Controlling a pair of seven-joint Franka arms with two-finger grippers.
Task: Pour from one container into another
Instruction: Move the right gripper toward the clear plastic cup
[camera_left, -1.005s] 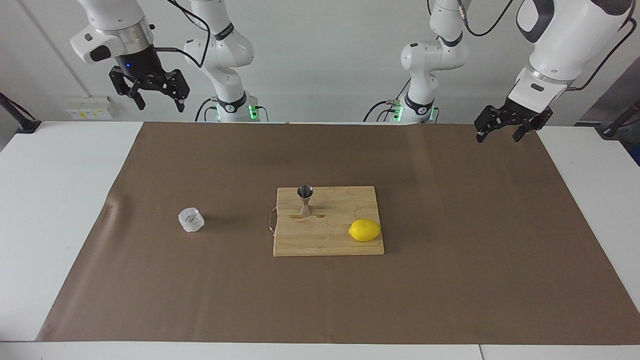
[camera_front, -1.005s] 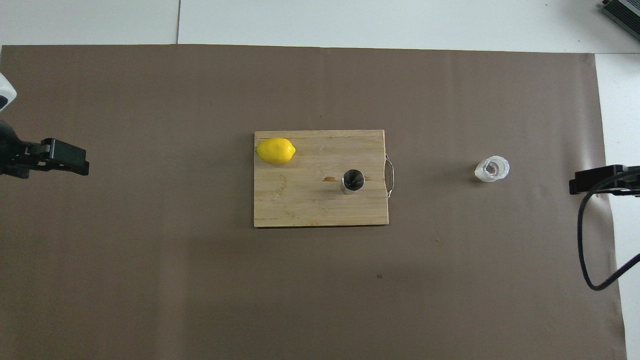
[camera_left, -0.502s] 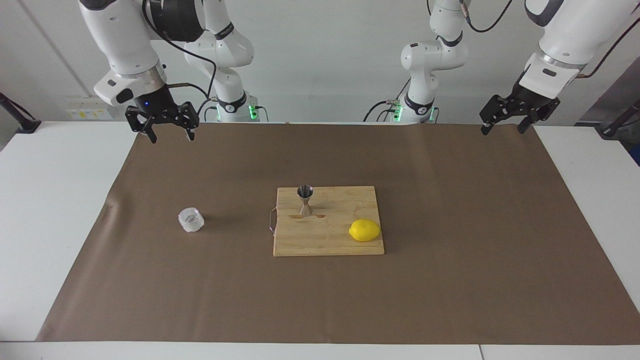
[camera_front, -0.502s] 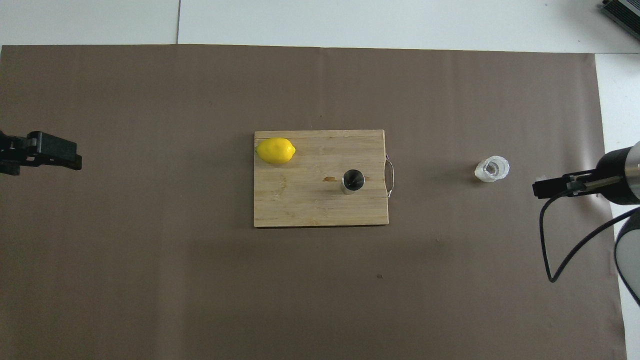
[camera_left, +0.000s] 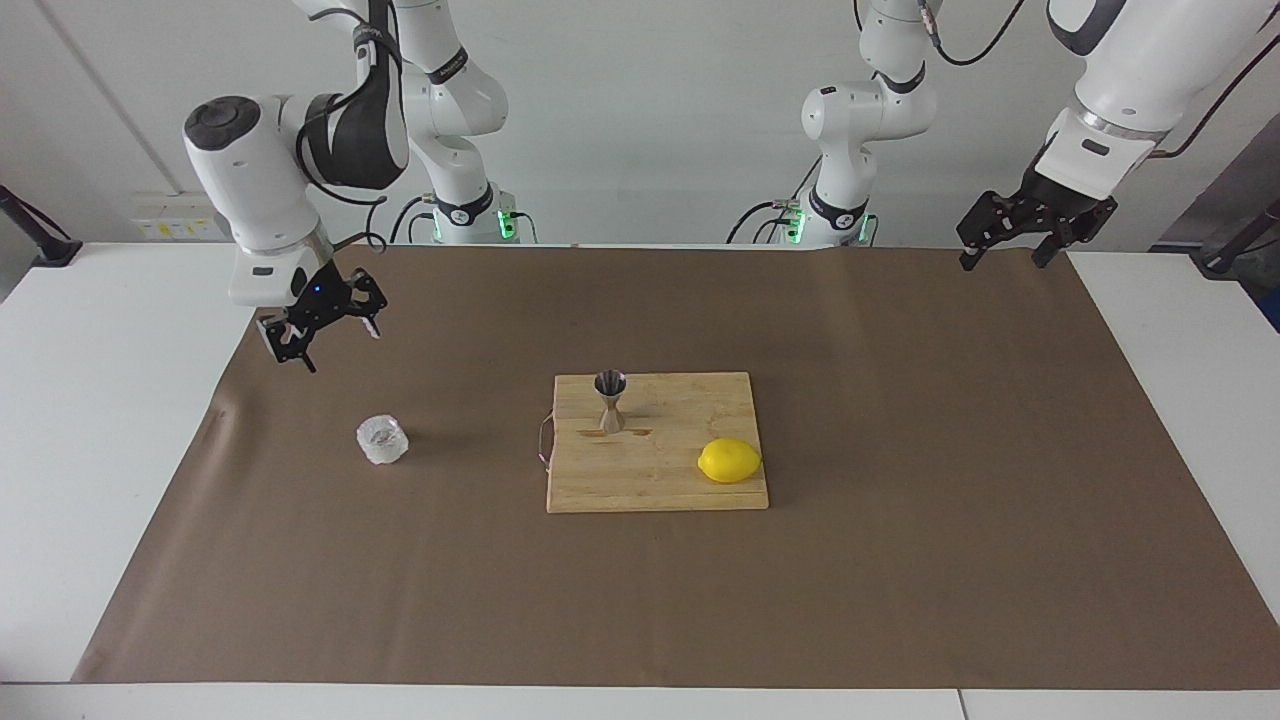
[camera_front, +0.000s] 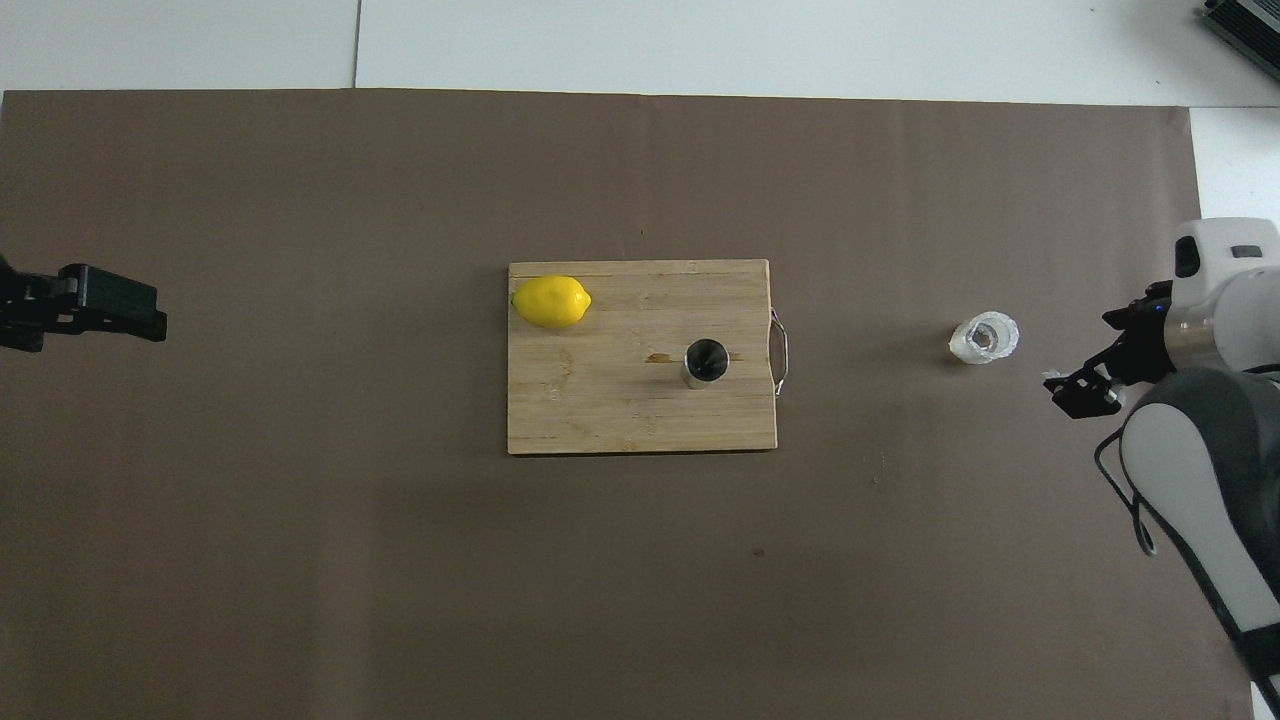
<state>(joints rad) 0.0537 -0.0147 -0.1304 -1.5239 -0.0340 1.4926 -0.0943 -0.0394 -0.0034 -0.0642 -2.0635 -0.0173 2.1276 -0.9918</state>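
White and bent sharply at the elbow, the right arm holds its forearm almost straight down, and the right gripper hangs tilted with its fingers spread and nothing between them, over the brown paper toward the right arm's end of the table. Farther from the robots stands the clear crinkled cup, upright on the paper and apart from that gripper, while the steel jigger stands upright on the wooden cutting board in the middle of the table, with a lemon farther out on the same board. At the other end, the left arm waits with its wrist slanting down, and the left gripper is spread open and holds nothing over the paper, about midway between its near and far edges.
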